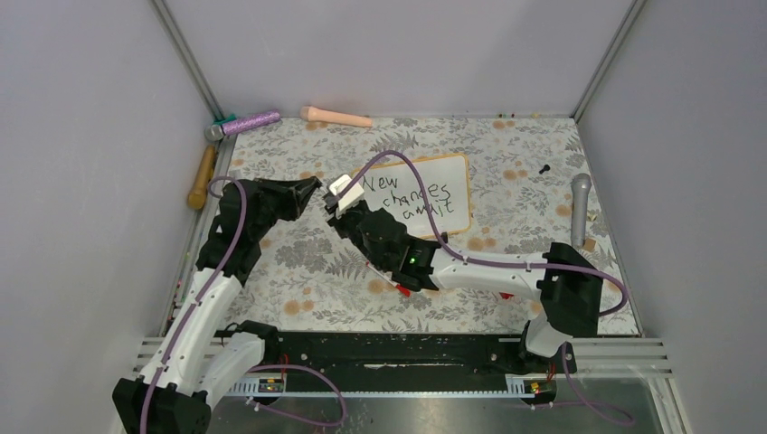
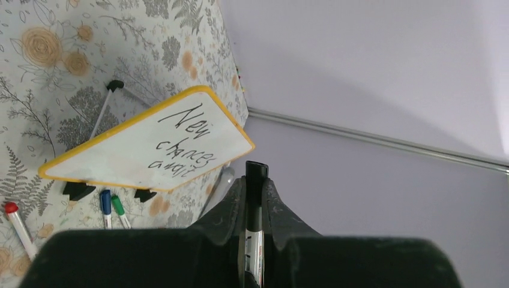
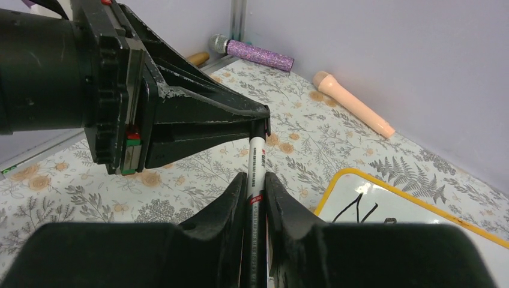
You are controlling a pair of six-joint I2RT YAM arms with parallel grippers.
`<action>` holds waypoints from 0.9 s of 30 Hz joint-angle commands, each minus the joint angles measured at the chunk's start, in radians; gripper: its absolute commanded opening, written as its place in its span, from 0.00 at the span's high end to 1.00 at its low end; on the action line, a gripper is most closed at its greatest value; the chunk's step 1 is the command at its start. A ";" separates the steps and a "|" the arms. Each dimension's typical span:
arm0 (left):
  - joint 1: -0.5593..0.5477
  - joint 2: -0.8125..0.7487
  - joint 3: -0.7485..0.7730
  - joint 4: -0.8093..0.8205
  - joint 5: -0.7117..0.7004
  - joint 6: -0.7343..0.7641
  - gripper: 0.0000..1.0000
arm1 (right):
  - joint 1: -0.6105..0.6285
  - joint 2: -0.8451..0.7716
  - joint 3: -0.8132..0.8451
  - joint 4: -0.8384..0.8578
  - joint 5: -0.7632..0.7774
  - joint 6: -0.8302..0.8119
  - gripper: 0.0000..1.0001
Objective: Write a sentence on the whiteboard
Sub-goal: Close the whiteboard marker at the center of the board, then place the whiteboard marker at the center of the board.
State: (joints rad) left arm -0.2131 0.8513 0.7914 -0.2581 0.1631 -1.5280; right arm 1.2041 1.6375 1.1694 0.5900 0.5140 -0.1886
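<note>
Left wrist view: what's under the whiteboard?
Two black feet show under the whiteboard's lower edge, with a blue marker and green marker beside them. The board covers whatever lies beneath its middle.

- Table [image 1: 298, 280] with a floral print.
- Purple glitter microphone [image 1: 244, 123] at the table's far-left corner.
- Peach microphone [image 1: 336, 116] along the table's far edge.
- Grey microphone [image 1: 579, 206] by the table's right edge.
- Red marker [image 2: 18, 225], blue marker [image 2: 105, 207] and green marker [image 2: 119, 211] lying on the table.

A floral-patterned table [image 1: 298, 271] carries the whiteboard [image 1: 452, 176], standing tilted on its feet. A purple glitter microphone [image 1: 249, 121], a peach microphone [image 1: 336, 116] and a grey microphone [image 1: 579, 210] lie near its edges. Red [image 2: 18, 225], blue [image 2: 105, 204] and green [image 2: 119, 207] markers lie beside the board.
</note>
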 commanded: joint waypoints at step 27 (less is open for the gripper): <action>0.002 -0.006 -0.155 -0.204 -0.002 0.285 1.00 | -0.018 -0.431 -0.275 -0.346 -0.108 0.375 0.00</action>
State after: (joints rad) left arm -0.2153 0.8120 0.7136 -0.4343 0.2192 -1.3094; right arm 1.1995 1.2839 0.9363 0.3729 0.4267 0.1001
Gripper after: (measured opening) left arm 0.076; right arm 0.993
